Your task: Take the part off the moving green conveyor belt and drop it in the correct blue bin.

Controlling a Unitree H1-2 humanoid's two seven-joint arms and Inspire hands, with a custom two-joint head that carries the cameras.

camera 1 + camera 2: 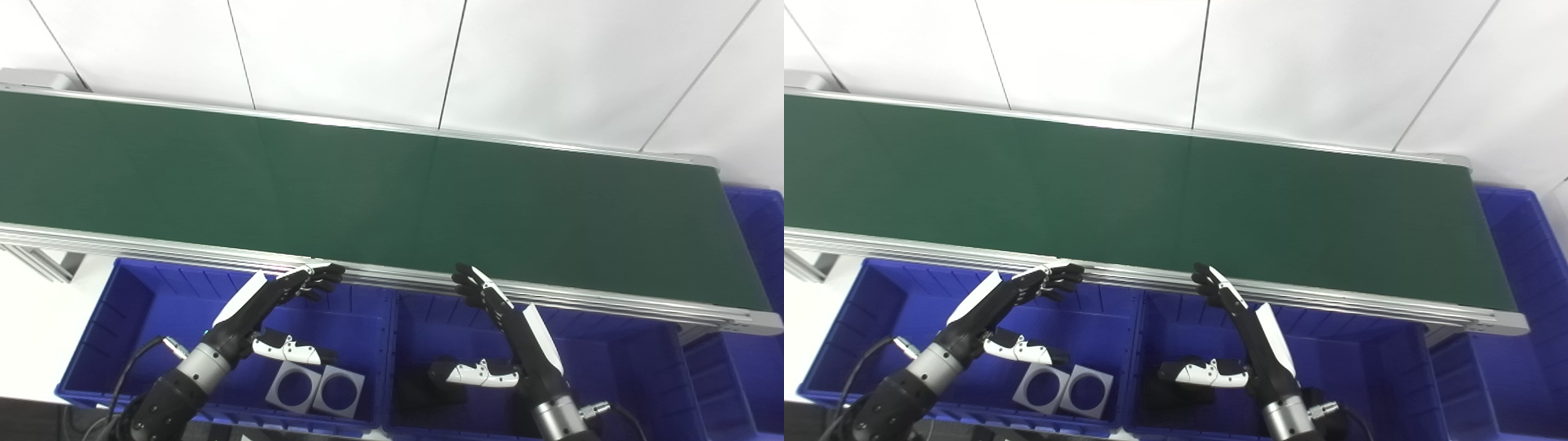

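So the green conveyor belt [392,190] is running across the whole view with nothing riding on it that I can make out. No part is showing on the belt itself. Both arms are hovering over the blue bins just in front of the belt's metal rail [392,278]. The left robot hand [269,312] is hanging over the left blue bin [116,318], fingers spread and thumb sticking out, holding nothing. The right robot hand [499,334] is doing the same over the middle blue bin [637,367], also spread and empty. Two grey square parts with round holes [315,389] are lying side by side, touching, in the left bin. Something dark [422,395] is sitting in the middle bin, can't tell what. Another blue bin [756,245] is peeking out at the belt's right end.
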